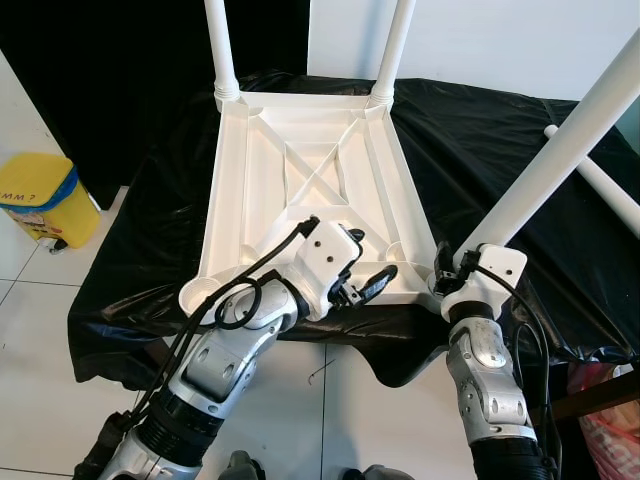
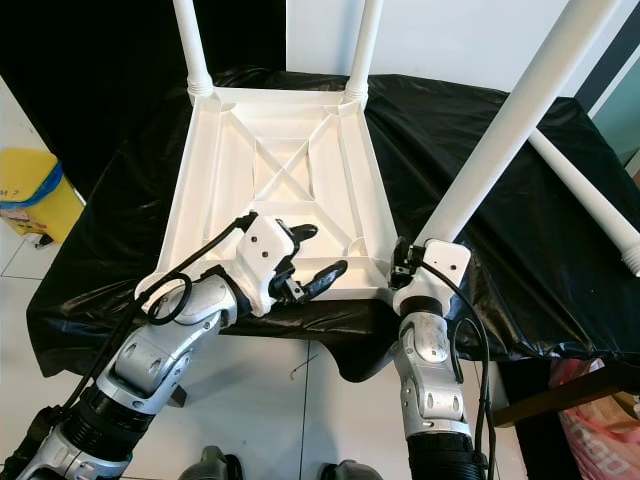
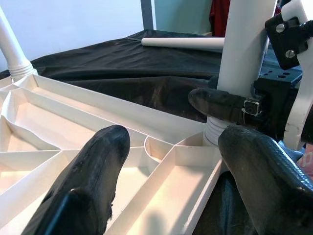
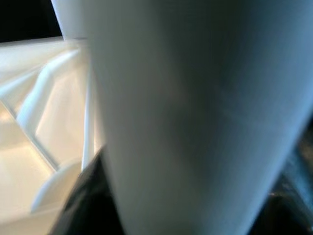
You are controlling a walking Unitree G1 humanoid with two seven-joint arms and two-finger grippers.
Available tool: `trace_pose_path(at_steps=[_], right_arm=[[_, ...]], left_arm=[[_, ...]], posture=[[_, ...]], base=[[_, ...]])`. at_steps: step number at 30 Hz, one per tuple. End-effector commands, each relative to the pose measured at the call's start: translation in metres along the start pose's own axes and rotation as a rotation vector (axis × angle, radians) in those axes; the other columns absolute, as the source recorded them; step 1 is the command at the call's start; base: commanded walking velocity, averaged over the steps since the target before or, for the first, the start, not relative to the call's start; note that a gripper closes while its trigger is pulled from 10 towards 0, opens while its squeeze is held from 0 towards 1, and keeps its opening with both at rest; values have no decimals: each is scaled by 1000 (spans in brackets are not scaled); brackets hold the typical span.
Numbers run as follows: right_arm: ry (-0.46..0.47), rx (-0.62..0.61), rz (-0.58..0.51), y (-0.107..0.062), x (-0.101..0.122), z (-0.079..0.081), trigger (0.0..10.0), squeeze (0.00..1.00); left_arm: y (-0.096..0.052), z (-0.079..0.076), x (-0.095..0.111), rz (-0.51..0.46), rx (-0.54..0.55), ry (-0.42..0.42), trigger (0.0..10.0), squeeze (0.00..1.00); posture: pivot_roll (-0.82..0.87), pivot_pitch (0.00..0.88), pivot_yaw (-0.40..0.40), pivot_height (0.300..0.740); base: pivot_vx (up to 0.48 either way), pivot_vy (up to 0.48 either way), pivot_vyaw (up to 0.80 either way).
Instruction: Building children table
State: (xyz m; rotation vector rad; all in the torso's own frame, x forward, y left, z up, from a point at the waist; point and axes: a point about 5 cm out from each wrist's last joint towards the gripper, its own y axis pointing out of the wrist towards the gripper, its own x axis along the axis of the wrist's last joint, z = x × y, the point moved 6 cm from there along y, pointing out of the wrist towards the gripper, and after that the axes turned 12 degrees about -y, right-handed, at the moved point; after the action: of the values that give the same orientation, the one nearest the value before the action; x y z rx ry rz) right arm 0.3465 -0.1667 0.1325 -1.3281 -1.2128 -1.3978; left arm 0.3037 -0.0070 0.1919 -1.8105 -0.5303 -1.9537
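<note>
Here: right gripper (image 3: pixel 230 105) grips table leg (image 1: pixel 560 150) | leg top cropped

Both eye views look steeply down from the head onto the upturned table top (image 1: pixel 300 165). The left wrist view faces across its ribs, past its own fingertips (image 3: pixel 98 161). The right wrist view sits pressed close to the white leg (image 4: pixel 195 117) ahead.

The upturned tabletop (image 1: pixel 315 190) is lying on the cloth-covered table (image 1: pixel 480 150), its near edge along the table's near edge. Two legs (image 1: pixel 222 50) are standing in its far corners, another leg (image 1: pixel 560 150) at its near right corner. A loose leg (image 1: pixel 600 185) is lying by the table's right edge.
</note>
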Motion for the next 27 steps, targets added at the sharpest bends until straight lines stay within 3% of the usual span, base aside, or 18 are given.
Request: trace_pose_path(at_steps=[1, 3, 13, 14, 16, 17, 22, 27], right_arm=[[8, 42, 74, -6, -20, 4, 10000, 1000], [-1, 98, 23, -4, -8, 4, 10000, 1000], [-42, 283, -45, -5, 6, 0, 10000, 1000], [-63, 327, -53, -4, 7, -4, 10000, 745], [-63, 327, -53, -4, 7, -4, 10000, 745], [-103, 396, -64, -3, 7, -4, 10000, 0], [-229, 652, -52, 4, 0, -3, 10000, 0], [-260, 722, -27, 7, -6, -3, 10000, 0]], left_arm=[[2, -4, -2, 9, -42, 11, 10000, 0], [4, -4, -2, 12, -54, 16, 10000, 0], [6, -7, -1, 10, -68, 16, 10000, 0], [5, -8, -1, 11, -70, 15, 10000, 0], [5, -8, -1, 11, -70, 15, 10000, 0], [4, -9, -2, 13, -71, 13, 10000, 0], [4, -11, -3, 19, -82, 11, 10000, 0], [3, -10, -3, 22, -81, 17, 10000, 0]], posture=[[11, 117, -59, 740], [5, 117, -55, 740], [4, 129, -56, 740], [6, 134, -57, 740], [6, 134, -57, 740], [4, 137, -58, 740], [16, 131, -56, 740], [25, 126, -58, 740]], base=[[0, 0, 0], [0, 0, 0], [0, 0, 0], [0, 0, 0], [0, 0, 0], [0, 0, 0], [0, 0, 0], [0, 0, 0]])
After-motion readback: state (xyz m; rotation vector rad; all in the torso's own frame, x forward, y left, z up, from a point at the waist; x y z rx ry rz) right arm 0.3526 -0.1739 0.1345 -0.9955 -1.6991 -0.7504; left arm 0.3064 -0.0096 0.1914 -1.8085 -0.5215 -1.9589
